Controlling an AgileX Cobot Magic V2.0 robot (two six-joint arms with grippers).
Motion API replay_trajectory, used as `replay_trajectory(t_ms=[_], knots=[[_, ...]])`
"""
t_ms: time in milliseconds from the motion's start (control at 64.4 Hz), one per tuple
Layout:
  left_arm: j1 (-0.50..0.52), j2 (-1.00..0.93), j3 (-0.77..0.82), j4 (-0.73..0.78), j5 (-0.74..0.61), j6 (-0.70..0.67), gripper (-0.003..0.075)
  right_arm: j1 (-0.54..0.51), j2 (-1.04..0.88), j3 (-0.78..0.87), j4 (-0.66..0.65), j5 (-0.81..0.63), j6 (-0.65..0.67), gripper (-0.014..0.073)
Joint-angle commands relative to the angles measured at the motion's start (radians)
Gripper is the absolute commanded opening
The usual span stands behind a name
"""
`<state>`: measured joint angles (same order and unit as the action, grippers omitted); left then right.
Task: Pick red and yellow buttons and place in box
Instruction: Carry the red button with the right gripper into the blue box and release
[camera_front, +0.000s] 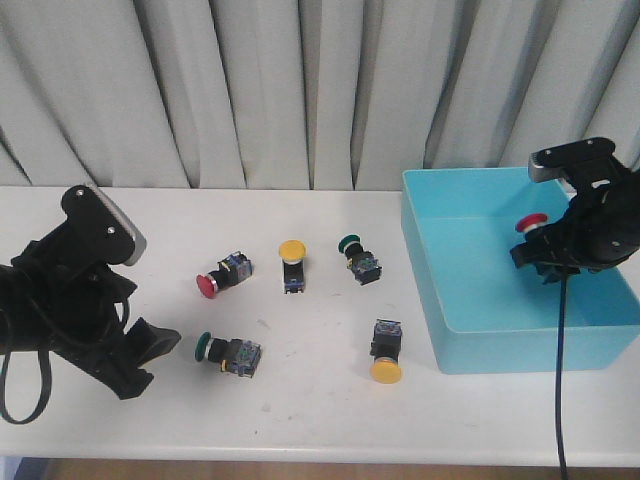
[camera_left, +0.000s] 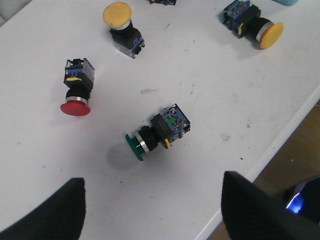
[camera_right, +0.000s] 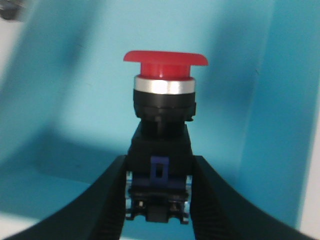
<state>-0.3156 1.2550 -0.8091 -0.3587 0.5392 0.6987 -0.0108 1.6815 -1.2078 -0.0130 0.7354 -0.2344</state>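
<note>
Right tool (camera_right: 159, 200) clenched on a red button (camera_right: 164, 100), poised over the box (camera_front: 470, 300); release pending. Left tool (camera_left: 152, 210) released, hovering above the worktop (camera_front: 300, 410). Remaining on the worktop, near to far: yellow button (camera_front: 386, 360), red button (camera_front: 215, 280), yellow button (camera_front: 291, 258). Box floor, where visible, bare. Green buttons (camera_front: 225, 350) excluded.

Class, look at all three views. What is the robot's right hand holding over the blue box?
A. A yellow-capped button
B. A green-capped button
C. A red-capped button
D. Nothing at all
C. In the right wrist view the right hand grips the black body of a red-capped button, with the turquoise box behind it; the front view shows the same red cap over the box.
</note>
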Motion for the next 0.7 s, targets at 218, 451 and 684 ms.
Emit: replay_trajectory(t_ms=[218, 451, 684], knots=[[-0.004, -0.025, -0.033, -0.003, -0.044, -0.026, 0.0533, -0.008, 0.198, -0.217, -0.057, 0.082, 0.111, 0.0244], [-0.004, -0.025, -0.033, -0.003, -0.043, -0.027, 0.0533, -0.008, 0.313, -0.274, -0.057, 0.126, 0.131, 0.0247], [-0.004, -0.025, -0.033, -0.003, -0.043, -0.027, 0.0533, -0.008, 0.347, -0.274, -0.057, 0.127, 0.164, 0.0302]])
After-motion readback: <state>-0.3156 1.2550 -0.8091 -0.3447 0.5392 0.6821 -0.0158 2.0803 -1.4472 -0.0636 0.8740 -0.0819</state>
